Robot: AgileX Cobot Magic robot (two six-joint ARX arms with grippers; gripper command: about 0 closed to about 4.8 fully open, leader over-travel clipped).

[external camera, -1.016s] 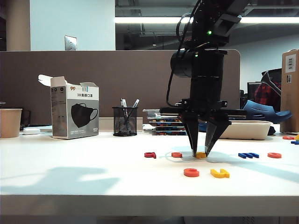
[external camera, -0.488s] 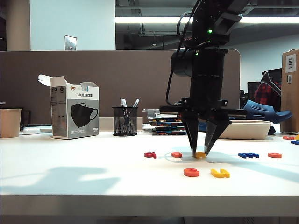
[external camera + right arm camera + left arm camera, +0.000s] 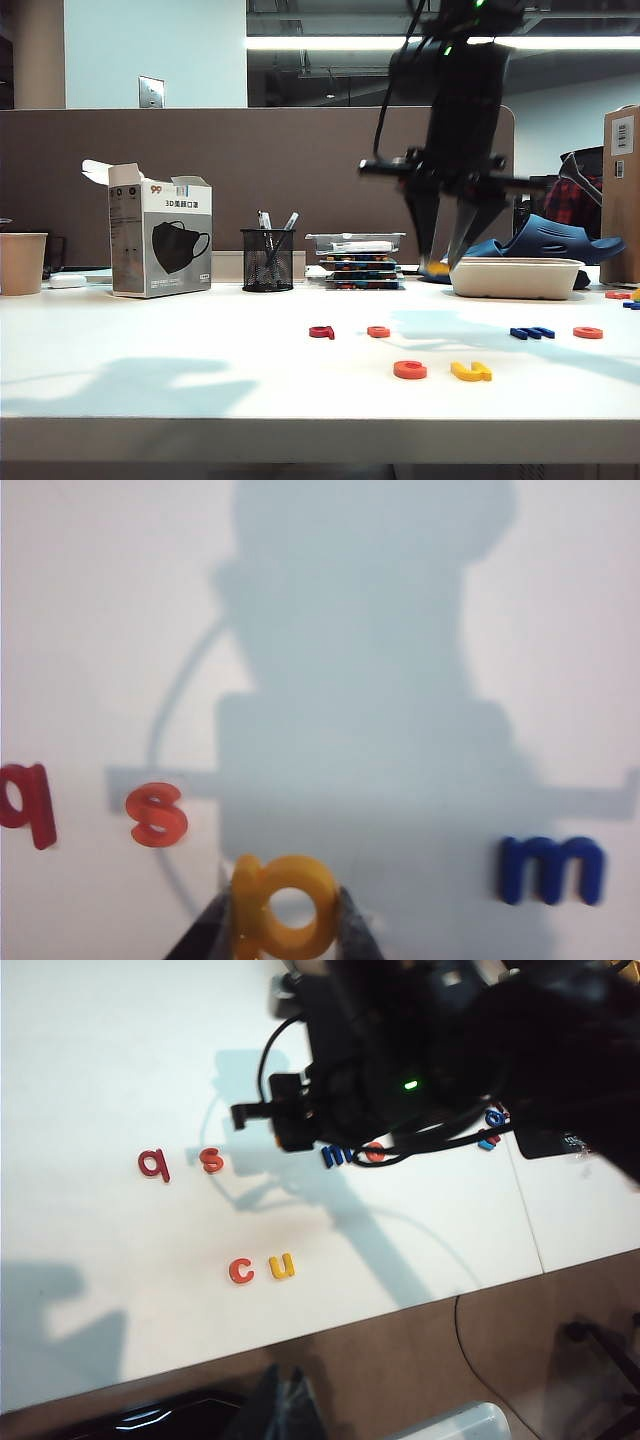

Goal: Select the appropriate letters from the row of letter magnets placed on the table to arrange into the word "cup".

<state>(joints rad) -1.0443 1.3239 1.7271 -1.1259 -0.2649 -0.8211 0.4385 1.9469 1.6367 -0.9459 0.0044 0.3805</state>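
Desk first, in the exterior view: the orange c and yellow u lie flat, side by side, in front of the row of letter magnets, where the red q and orange s sit behind and to the left of the c, and the blue m and an orange letter behind and to the right of the u; the right claw hangs well above the desk, behind the u, pinching the yellow p at its tips; in the left wrist view the c and u nearly touch, with bare desk beyond the u for the last letter; the left claw itself shows only its fingertips at the bottom edge, clenched on nothing; in the right wrist view the p is clenched edge to edge between the fingertips, above the gap between the s and m; I judge the p light, stiff and slick, apt to twist or slip, so a hold across its outer edges, as here, suits it best; a second ago the right claw stood at desk level with the p on the surface in the row; now it has lifted the p clear, leaving that gap.
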